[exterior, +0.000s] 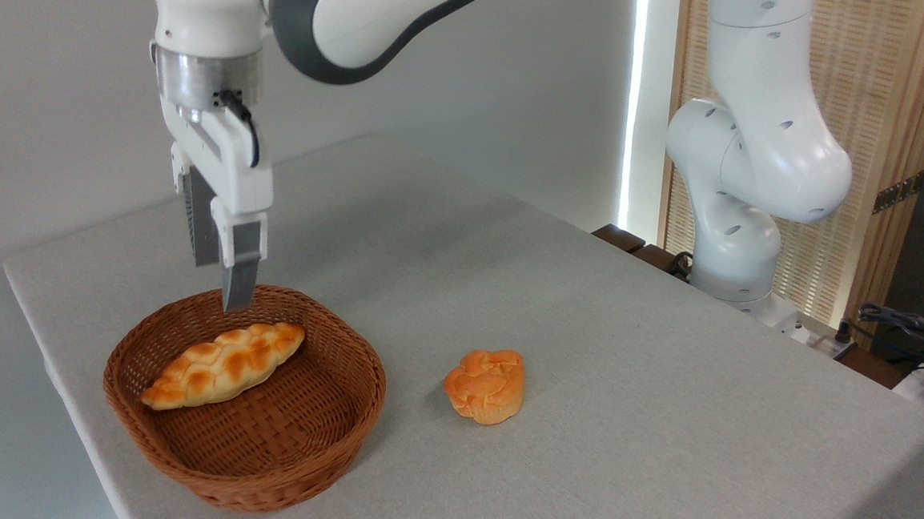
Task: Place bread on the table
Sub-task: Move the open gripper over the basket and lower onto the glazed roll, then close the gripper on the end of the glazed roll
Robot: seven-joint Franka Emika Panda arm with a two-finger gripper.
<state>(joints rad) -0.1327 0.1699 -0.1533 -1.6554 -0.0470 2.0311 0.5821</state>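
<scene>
Grey-clothed table (600, 364): wicker basket (273, 465) at left holding the braided bread (223, 364), orange bun (486, 384) just right of it on the cloth, gripper (221, 283) above the basket's far rim, fingers parted, empty.

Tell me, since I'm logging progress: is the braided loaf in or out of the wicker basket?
In. The golden braided loaf lies inside the brown wicker basket, leaning on its far wall.

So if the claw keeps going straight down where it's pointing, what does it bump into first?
Probably the braided bread lying in the wicker basket. The claw points down, empty, with its tips near the basket's back rim. Depth is hard to judge from this one view, so it might touch that rim first.
</scene>
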